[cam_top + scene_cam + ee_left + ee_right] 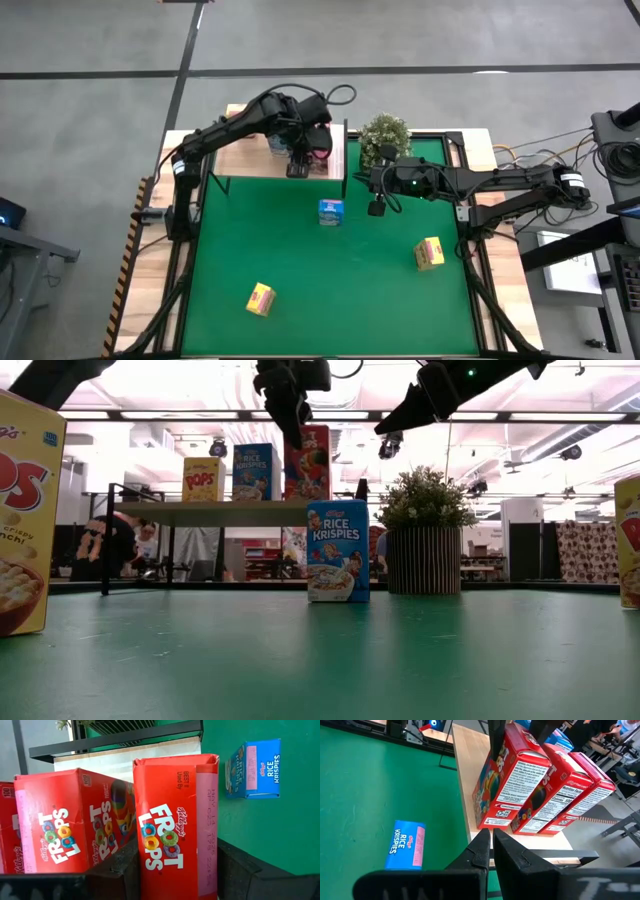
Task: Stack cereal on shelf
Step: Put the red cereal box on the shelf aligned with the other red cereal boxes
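The left hand (pixel 299 168) sits in the upper middle of the high view, over the right end of the shelf (pixel 250 160), its fingers (pixel 120 870) straddling the nearest Froot Loops box (pixel 175 820) and pinching it by its two broad faces. That red box stands upright on the light-wood board, at the front of a row; in the right wrist view two more red boxes (pixel 555 795) stand just behind it, side by side and close together. In the low view a yellow Pops box (pixel 203 479) and a blue Rice Krispies box on the shelf (pixel 256 471) stand further left along the same board. The right hand (pixel 377 208) hangs just right of centre in the high view, above the green mat (pixel 300 270), its fingers (pixel 480 850) pressed together on nothing. Between the two hands, a second blue Rice Krispies box (pixel 331 212) stands upright on the mat, just below the shelf's right end. A potted plant (pixel 384 138) stands at the mat's top edge, just right of the shelf. Two yellow boxes remain on the mat: one at lower centre-left (pixel 261 299), the other at right (pixel 429 253). The wooden bench (pixel 150 290) shows as a pale border around the mat.
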`<state>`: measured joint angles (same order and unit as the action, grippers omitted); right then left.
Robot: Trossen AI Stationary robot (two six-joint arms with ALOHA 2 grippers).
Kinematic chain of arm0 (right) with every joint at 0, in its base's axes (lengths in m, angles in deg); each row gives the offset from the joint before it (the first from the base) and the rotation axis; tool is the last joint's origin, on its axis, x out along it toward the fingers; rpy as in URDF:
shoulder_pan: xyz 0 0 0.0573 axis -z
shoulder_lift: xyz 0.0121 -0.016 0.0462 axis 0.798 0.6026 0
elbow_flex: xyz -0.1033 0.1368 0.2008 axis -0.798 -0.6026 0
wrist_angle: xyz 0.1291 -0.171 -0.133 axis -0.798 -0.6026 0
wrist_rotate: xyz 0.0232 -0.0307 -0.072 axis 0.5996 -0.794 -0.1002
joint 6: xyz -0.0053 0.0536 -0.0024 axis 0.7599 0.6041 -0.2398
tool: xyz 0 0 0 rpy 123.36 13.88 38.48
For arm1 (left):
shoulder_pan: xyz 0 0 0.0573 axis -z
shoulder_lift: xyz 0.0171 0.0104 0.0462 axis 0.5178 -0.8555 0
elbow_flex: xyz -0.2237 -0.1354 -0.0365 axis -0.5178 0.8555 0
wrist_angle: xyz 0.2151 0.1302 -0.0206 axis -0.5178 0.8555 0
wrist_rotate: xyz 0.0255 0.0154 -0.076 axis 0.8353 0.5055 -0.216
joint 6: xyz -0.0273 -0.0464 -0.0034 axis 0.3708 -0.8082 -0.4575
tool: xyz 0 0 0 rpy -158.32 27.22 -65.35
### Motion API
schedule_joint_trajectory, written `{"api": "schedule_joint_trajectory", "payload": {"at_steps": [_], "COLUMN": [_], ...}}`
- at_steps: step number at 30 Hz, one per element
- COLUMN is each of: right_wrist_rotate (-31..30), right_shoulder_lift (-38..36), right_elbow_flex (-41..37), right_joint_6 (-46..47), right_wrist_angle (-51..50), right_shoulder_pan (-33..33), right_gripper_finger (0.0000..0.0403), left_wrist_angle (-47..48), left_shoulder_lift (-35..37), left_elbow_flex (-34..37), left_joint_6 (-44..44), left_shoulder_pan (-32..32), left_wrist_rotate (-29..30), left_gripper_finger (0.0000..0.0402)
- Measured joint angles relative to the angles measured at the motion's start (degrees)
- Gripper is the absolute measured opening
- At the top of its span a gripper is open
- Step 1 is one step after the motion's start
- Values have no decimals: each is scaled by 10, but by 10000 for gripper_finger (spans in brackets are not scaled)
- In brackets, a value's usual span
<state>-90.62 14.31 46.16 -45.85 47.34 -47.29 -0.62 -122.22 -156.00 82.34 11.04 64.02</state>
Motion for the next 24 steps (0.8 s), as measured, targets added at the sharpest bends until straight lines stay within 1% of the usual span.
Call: {"api": "schedule_joint_trajectory", "payload": {"at_steps": [5, 15, 19, 24], "right_wrist_rotate": [0, 0, 0, 0], "right_shoulder_lift": [0, 0, 0, 0], "right_elbow_flex": [0, 0, 0, 0], "right_joint_6": [0, 0, 0, 0], "right_wrist_angle": [0, 0, 0, 0], "right_shoulder_pan": [0, 0, 0, 0], "right_gripper_finger": [12, 12, 12, 12], "left_wrist_angle": [-1, -3, -2, 3], "left_shoulder_lift": [0, 0, 0, 10], "left_elbow_flex": [0, 0, -1, -1], "left_joint_6": [0, 5, 14, 19], "left_shoulder_pan": [-4, -5, -5, -5], "left_wrist_rotate": [0, 1, 3, 5], "left_gripper_finger": [184, 244, 254, 256]}}
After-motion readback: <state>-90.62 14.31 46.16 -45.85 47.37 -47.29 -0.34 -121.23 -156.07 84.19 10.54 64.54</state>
